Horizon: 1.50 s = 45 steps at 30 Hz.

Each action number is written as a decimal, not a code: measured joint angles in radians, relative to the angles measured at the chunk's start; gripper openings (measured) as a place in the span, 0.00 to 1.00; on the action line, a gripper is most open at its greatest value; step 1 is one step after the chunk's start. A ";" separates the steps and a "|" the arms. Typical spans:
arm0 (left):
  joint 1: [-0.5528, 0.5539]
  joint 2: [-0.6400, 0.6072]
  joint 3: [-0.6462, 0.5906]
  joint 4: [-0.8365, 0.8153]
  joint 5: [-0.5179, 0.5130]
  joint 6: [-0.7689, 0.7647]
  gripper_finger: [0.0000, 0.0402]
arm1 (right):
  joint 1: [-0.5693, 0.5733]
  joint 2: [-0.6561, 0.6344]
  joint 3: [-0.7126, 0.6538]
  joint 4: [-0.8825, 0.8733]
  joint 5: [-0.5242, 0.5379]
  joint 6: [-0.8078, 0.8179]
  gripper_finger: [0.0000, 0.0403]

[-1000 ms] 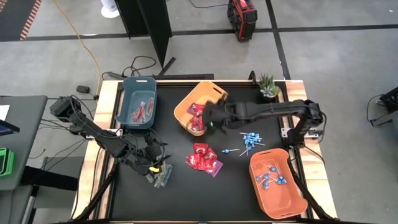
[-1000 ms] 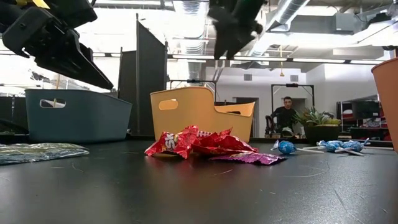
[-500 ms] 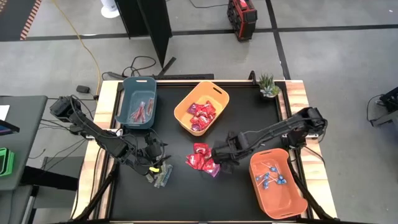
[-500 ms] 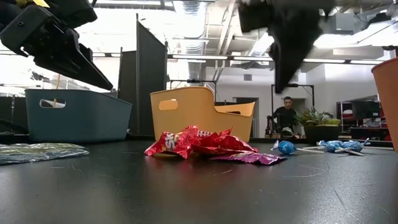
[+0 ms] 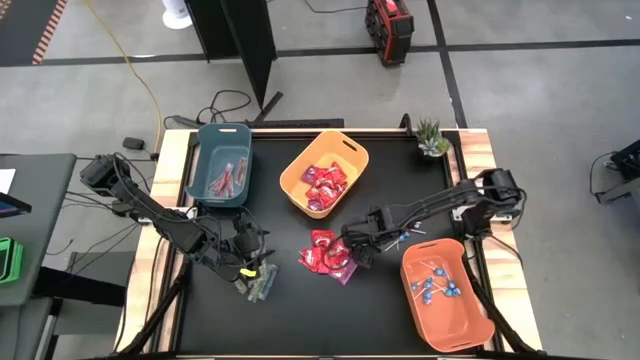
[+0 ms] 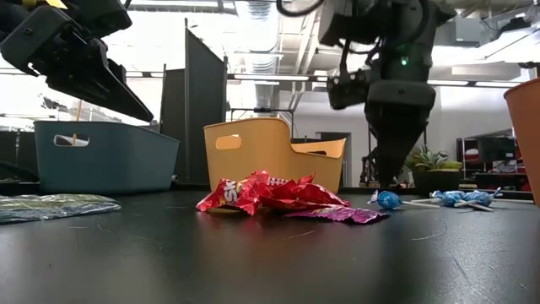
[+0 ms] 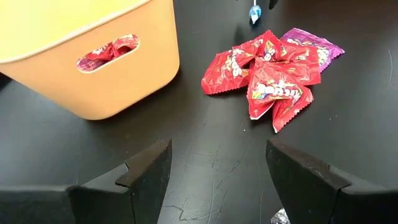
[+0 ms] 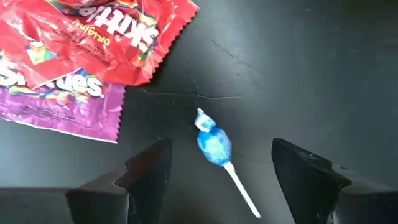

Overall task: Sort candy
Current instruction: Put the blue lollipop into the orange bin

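Red square packets (image 5: pixel 328 254) lie piled mid-table, with a magenta one (image 8: pixel 57 103) beside them. My right gripper (image 5: pixel 360 246) hangs open just right of the pile, its fingers on either side of a single blue lollipop (image 8: pixel 213 144) lying flat on the table; in the low view it stands right above that lollipop (image 6: pixel 386 200). More lollipops (image 5: pixel 405 226) lie further right. My left gripper (image 5: pixel 246 262) is open over the near left, touching nothing, beside the green stick packets (image 5: pixel 263 286).
A blue bin (image 5: pixel 220 165) at far left holds stick packets. The yellow-orange bin (image 5: pixel 325 175) holds red packets. An orange bin (image 5: pixel 445 295) at near right holds lollipops. A small plant (image 5: pixel 432 140) stands at the far right corner. A person sits in the room behind.
My right gripper has swung from over the yellow-orange bin toward the near edge and come down beside the red pile, over the single lollipop. The candy on the table has kept its place.
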 joint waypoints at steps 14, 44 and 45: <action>0.000 0.000 0.000 0.001 -0.008 0.011 0.63 | -0.009 0.046 -0.076 0.100 -0.009 0.049 0.60; 0.000 0.000 0.000 0.000 -0.044 0.012 0.63 | 0.175 -0.419 -0.020 -0.134 0.222 0.149 0.02; 0.000 0.000 0.000 0.001 -0.047 0.012 0.63 | 0.197 -0.450 -0.019 -0.168 0.227 0.182 0.02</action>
